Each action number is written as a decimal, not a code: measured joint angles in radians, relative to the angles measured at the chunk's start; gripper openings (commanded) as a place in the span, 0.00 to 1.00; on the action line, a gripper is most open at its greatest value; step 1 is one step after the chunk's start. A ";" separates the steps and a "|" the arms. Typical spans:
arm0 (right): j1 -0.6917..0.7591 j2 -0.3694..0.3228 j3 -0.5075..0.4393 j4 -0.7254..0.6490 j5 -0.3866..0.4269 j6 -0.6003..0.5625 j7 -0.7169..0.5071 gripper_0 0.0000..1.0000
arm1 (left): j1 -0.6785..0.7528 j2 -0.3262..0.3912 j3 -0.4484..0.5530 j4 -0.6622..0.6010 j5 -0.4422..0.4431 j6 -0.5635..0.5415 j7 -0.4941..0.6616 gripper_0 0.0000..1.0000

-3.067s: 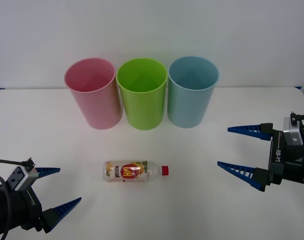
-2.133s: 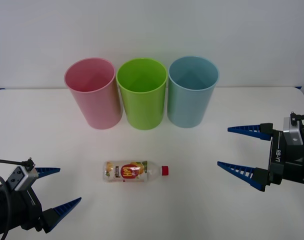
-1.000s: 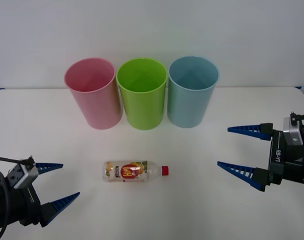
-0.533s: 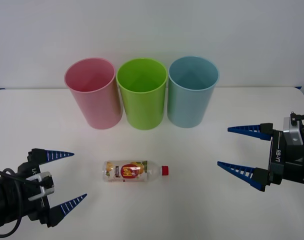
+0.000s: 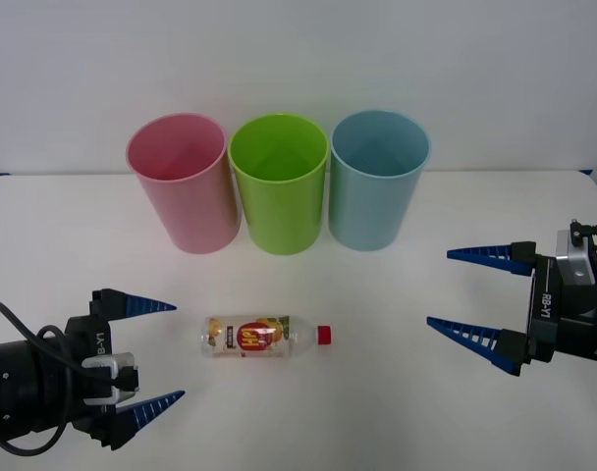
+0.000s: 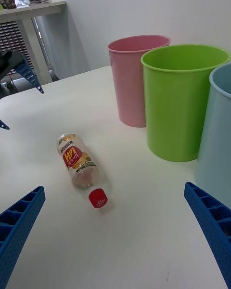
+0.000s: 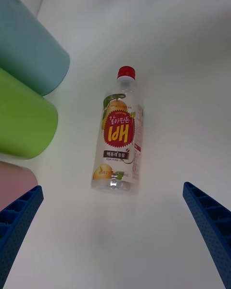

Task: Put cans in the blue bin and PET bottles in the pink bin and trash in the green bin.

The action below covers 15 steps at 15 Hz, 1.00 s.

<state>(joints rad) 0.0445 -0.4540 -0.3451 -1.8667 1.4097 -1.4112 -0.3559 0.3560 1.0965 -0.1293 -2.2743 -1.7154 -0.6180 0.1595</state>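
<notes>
The PET bottle lies on its side on the white counter, in the near middle of it, with its red cap pointing right and its clear base pointing left. Its yellow-orange label with the red logo faces up. Nothing touches it.

The left claw is near the bottle's base end, just to its left and a little nearer, hovering well above the counter. Its two blue ribbed fingers are spread wide and released, gripping nothing, their tips aimed right toward the bottle. In the left wrist view the bottle lies between and beyond the two finger corners, apart from both.

The right claw sits well apart on the right side of the counter, also spread wide and empty, its fingers pointing left. From the right wrist view the bottle is seen with its cap toward the camera.

Farther back, three bins stand upright in a row, mouths open. The pink bin is on the left, the green bin in the middle, and the blue bin on the right. Neighbouring bins stand just beside one another, at or near touching. The row is well apart from the bottle, beyond it, with a plain pale wall behind.
</notes>
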 measured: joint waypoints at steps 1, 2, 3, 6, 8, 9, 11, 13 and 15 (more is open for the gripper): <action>0.000 0.000 0.000 0.000 0.000 0.000 0.000 1.00 | -0.030 0.028 -0.039 -0.007 -0.035 0.024 0.052 1.00; 0.000 0.000 0.000 0.000 0.000 0.000 0.000 1.00 | -0.064 0.055 -0.081 -0.009 -0.072 0.053 0.103 1.00; 0.000 0.000 0.000 0.000 0.000 0.000 0.000 1.00 | -0.096 0.083 -0.124 -0.010 -0.102 0.080 0.154 1.00; 0.000 0.000 0.000 0.000 0.000 0.000 0.000 1.00 | -0.183 0.159 -0.221 -0.007 -0.204 0.095 0.310 1.00; 0.000 0.000 0.000 0.000 0.000 0.000 0.000 1.00 | -0.240 0.171 -0.272 -0.002 -0.255 0.087 0.402 1.00; 0.000 0.000 0.000 0.000 0.000 0.000 0.000 1.00 | -0.274 0.172 -0.297 0.001 -0.261 0.069 0.442 1.00; 0.000 0.000 0.000 0.000 0.000 0.000 0.000 1.00 | -0.353 0.190 -0.365 0.002 -0.267 0.042 0.520 1.00; 0.000 0.000 0.000 0.000 0.000 0.000 0.000 1.00 | -0.421 0.203 -0.430 0.013 -0.275 0.041 0.557 1.00; 0.000 0.000 0.000 0.000 0.000 0.000 0.000 1.00 | -0.508 0.188 -0.510 0.048 -0.283 0.041 0.562 1.00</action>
<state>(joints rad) 0.0445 -0.4540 -0.3451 -1.8668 1.4097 -1.4112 -0.3559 -0.1519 1.2847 -0.6390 -2.2267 -1.9983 -0.5772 0.7219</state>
